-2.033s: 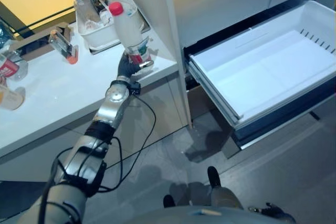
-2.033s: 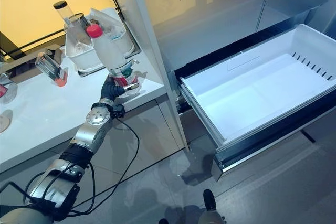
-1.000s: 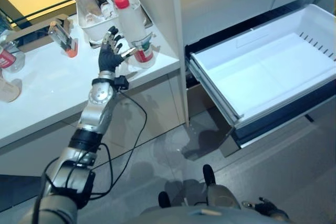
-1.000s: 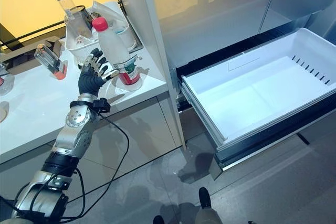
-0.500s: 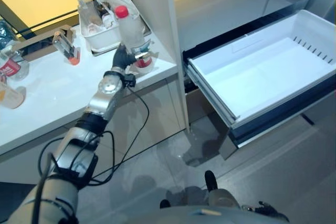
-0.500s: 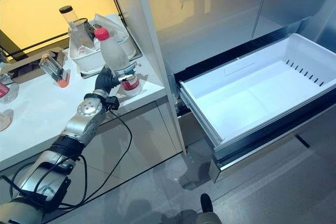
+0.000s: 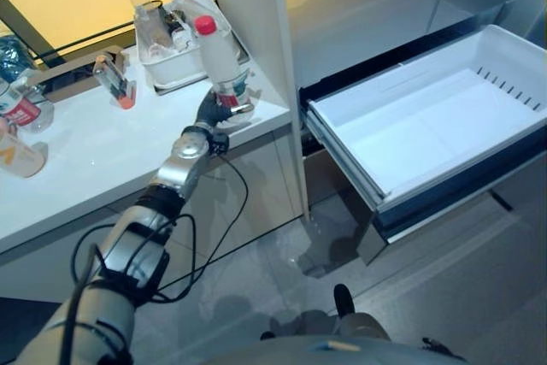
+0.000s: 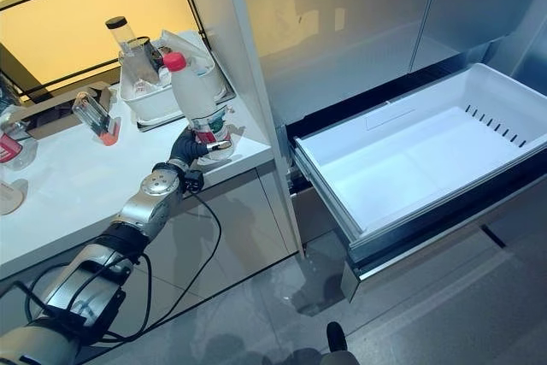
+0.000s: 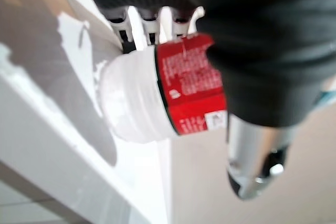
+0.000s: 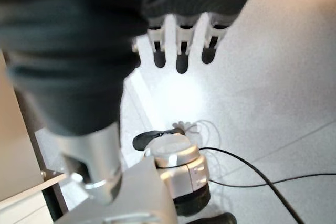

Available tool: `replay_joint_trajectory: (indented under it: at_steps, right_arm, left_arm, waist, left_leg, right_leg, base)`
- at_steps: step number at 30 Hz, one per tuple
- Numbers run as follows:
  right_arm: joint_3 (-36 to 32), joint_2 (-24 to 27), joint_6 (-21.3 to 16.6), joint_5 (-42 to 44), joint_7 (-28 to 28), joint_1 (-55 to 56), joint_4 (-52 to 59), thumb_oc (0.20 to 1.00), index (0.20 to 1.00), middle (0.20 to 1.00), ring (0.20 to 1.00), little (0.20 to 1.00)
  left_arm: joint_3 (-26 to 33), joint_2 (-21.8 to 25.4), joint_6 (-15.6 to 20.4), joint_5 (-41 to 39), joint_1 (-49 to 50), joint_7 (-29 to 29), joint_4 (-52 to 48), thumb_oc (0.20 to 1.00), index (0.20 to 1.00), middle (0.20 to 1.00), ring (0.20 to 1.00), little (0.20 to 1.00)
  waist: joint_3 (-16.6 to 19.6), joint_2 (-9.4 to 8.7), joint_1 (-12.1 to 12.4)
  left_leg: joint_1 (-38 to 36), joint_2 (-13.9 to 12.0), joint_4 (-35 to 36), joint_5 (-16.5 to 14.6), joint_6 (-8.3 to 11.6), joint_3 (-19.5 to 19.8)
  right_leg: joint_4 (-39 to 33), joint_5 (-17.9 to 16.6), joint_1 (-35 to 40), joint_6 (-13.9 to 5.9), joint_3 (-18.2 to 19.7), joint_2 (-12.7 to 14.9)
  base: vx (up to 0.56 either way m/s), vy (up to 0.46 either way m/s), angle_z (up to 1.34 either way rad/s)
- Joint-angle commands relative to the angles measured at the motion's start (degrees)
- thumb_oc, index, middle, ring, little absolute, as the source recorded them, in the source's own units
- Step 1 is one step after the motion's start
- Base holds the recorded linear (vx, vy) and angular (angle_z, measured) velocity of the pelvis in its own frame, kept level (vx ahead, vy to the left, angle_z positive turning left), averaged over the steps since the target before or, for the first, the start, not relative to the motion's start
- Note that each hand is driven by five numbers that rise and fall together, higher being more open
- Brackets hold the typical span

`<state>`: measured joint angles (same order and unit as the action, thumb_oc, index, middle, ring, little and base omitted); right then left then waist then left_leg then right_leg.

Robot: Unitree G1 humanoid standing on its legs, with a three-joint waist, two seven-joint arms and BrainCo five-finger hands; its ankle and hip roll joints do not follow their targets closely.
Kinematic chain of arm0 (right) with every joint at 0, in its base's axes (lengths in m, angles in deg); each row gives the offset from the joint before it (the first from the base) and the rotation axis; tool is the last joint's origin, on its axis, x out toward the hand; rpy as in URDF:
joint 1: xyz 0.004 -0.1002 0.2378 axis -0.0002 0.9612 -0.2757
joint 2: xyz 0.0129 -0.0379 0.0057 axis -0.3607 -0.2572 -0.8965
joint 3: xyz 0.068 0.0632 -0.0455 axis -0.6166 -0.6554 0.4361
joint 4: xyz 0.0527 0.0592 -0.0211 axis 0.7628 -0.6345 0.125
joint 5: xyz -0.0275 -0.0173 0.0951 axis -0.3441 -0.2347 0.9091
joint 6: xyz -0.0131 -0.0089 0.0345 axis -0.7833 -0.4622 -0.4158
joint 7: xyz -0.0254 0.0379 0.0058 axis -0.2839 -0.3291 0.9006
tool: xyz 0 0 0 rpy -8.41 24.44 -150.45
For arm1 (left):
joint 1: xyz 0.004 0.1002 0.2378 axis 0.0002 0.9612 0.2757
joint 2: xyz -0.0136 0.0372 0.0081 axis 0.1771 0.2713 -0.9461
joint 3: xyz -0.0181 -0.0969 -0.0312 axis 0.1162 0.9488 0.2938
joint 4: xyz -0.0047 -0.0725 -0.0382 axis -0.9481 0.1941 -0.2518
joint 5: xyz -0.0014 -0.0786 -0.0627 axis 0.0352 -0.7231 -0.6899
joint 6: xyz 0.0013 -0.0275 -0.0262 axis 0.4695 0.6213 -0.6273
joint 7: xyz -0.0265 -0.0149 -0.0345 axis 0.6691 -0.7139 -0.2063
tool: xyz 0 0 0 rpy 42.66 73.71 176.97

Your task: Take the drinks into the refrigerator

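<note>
A: Where is the drink?

B: The bottle (image 8: 195, 96), white with a red cap and a red label near its base, stands tilted at the counter's (image 8: 77, 185) front right corner. The left hand (image 8: 190, 147) has its fingers and thumb spread open around the bottle's lower part; the left wrist view shows the fingers (image 9: 140, 30) behind the red label and the thumb in front of it.

A: And the refrigerator?

B: Its drawer (image 8: 410, 156) is pulled out to the right of the counter, well apart from the bottle. It is a white bin with a row of slots in its far right wall, and nothing lies in it.

A: Other containers on the counter?

B: A white tub (image 8: 155, 100) sits just behind the bottle; a clear bottle with a black cap (image 8: 120, 36) and crumpled clear wrapping stand in it. Left of the tub lies a small clear container with an orange end (image 8: 92, 117). At the far left edge is a bottle with a red label (image 7: 17, 108).

A: The right hand?

B: The right hand (image 10: 178, 51) hangs over the grey floor (image 10: 273, 87) with its fingers straight and slightly apart, holding nothing.
</note>
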<state>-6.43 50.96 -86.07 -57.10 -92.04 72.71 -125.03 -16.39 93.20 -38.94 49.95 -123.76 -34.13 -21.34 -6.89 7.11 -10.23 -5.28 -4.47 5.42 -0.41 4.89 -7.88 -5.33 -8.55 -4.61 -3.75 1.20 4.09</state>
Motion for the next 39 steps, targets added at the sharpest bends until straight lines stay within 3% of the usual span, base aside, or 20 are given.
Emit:
replay_joint_trajectory:
  at_steps: [1, 28, 33, 39]
  right_arm:
    - [1.1, -0.3, -0.2, 1.5, 0.0, -0.5, -2.4, 1.0, 1.0, 1.0, 1.0, 1.0]
    - [1.0, -0.7, -0.6, 1.6, -0.6, -0.2, -1.8, 1.0, 1.0, 1.0, 1.0, 1.0]
    - [0.1, -0.9, -1.0, 2.0, -0.7, -0.1, -0.8, 1.0, 1.0, 1.0, 1.0, 1.0]
    - [-3.4, -1.8, -1.7, 4.3, -0.8, 0.5, -0.2, 1.0, 1.0, 1.0, 1.0, 1.0]
  left_arm:
    - [0.3, -2.4, 0.9, 0.4, -7.8, 1.3, 4.1, 0.2, 0.2, 0.2, 0.2, 0.2]
    - [0.5, -4.8, 1.8, -0.1, -5.6, 0.7, 1.8, 0.2, 0.2, 0.2, 0.2, 0.2]
    - [1.6, -2.7, 3.1, 0.8, -0.8, 0.3, -5.9, 0.2, 0.2, 0.2, 0.2, 0.2]
    - [5.4, -0.7, 4.7, 1.0, 12.8, 1.4, -20.4, 0.2, 0.2, 0.2, 0.2, 0.2]
  waist:
    - [-0.7, -1.04, -2.0]
    - [-1.1, -1.64, -1.8]
    - [-1.4, -1.69, -1.4]
    - [-1.6, -2.34, -0.4]
  left_leg:
    - [1.8, -0.6, -0.4, -0.2, 0.47, -1.5]
    - [2.6, -0.4, -0.4, 0.0, 0.42, -0.9]
    - [2.8, -0.4, -0.4, 0.0, 0.42, -0.9]
    - [2.9, -0.4, -0.4, -0.1, 0.31, -0.5]
  right_leg:
    - [0.3, 6.9, 3.5, -4.42, 1.7, 1.5]
    - [0.3, 6.8, 3.3, -4.4, 0.9, 1.7]
    - [0.3, 6.6, 2.9, -4.45, 1.0, 1.7]
    - [0.3, 6.8, 3.0, -4.41, 1.0, 1.7]
  base:
    - [0.0, 0.0, 0.0]
    - [0.0, 0.0, 0.0]
    - [0.0, 0.0, 0.0]
    - [0.0, 0.0, 0.0]
